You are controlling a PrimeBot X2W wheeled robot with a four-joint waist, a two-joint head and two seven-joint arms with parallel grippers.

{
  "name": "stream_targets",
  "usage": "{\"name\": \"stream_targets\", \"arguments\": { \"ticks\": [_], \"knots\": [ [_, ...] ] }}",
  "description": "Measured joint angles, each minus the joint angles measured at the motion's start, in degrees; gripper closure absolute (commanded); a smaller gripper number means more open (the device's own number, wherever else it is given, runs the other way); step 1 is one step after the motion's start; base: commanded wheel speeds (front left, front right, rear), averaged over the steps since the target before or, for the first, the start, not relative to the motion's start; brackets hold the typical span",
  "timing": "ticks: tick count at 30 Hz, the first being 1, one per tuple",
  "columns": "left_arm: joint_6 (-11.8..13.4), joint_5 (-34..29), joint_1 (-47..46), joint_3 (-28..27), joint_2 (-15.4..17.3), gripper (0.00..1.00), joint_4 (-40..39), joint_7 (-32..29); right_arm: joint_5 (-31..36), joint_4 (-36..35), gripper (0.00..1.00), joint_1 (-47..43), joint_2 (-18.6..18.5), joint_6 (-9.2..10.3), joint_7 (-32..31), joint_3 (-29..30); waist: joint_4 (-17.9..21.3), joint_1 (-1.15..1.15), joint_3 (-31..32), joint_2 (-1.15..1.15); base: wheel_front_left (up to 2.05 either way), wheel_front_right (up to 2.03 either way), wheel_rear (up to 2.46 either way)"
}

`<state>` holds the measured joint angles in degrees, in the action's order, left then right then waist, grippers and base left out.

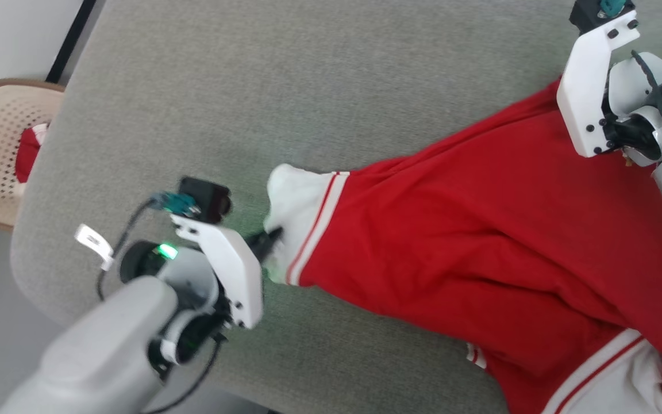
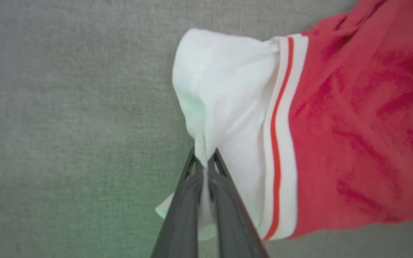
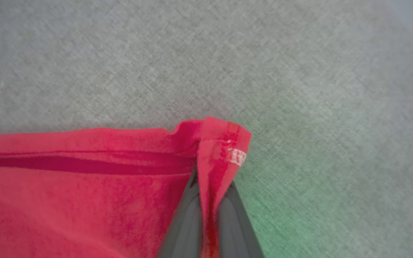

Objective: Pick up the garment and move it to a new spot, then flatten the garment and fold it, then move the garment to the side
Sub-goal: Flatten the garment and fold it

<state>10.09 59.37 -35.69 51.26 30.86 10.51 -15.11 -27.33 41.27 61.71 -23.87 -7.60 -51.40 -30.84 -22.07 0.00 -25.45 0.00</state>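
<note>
On the left, the left gripper [image 1: 270, 238] has its two dark fingers squeezed tight on the edge of the white sleeve [image 2: 224, 89] of the garment [image 1: 480, 230]. The garment lies stretched over the grey cloth surface [image 1: 250, 86] in one long line from that sleeve up to the far right. There the right gripper [image 3: 212, 179] is pinched shut on a red corner of the hem, so each arm holds its own end and I think both must lift together. A tiny white label [image 3: 238, 157] sits on that corner, but its letters are too blurry to read.
</note>
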Motion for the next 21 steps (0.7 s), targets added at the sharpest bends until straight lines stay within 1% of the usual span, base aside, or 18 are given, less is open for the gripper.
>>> {"name": "stream_targets", "arguments": {
  "ticks": [5,9,13,14,15,19,21],
  "knots": [
    [0.0,0.1,-2.8,-1.5,2.6,1.0,0.4,-1.6,-0.4,0.2,1.0,0.8,-0.5,-0.07,4.3,0.8,2.0,0.0,0.8,0.0,0.0,0.0,0.0],
    [0.0,0.1,-7.4,-3.2,5.8,1.0,0.1,-4.7,-0.8,-0.8,1.0,1.8,-1.4,-0.05,7.1,1.8,4.2,0.0,1.9,0.0,0.0,0.0,0.0],
    [-0.8,0.1,-12.9,-4.7,8.8,1.0,0.5,-8.4,-0.8,-2.4,1.0,2.9,-1.3,-0.07,9.5,3.6,6.6,0.0,3.1,0.0,0.0,0.0,0.0],
    [-1.2,-0.3,-16.2,-5.3,10.3,1.0,0.9,-10.4,-0.8,-3.0,1.0,3.2,-1.2,-0.07,10.7,4.9,7.9,0.0,3.9,0.0,0.0,0.0,0.0],
    [-1.3,-0.4,-17.9,-5.6,10.8,1.0,1.3,-11.3,-0.7,-3.5,1.0,3.5,-1.1,-0.07,11.2,5.2,8.5,0.0,4.3,0.0,0.0,0.0,0.0],
    [-2.0,-2.0,-24.1,-6.3,12.4,1.0,3.5,-14.4,0.0,-5.1,1.0,3.6,0.8,-0.08,13.0,7.5,11.1,0.0,6.0,0.0,0.0,0.0,0.0],
    [-2.6,-2.6,-27.1,-6.4,12.5,1.0,5.0,-15.6,0.6,-5.8,1.0,4.0,1.8,-0.08,13.6,9.0,12.3,0.0,6.9,0.0,0.0,0.0,0.0]
  ]
}}
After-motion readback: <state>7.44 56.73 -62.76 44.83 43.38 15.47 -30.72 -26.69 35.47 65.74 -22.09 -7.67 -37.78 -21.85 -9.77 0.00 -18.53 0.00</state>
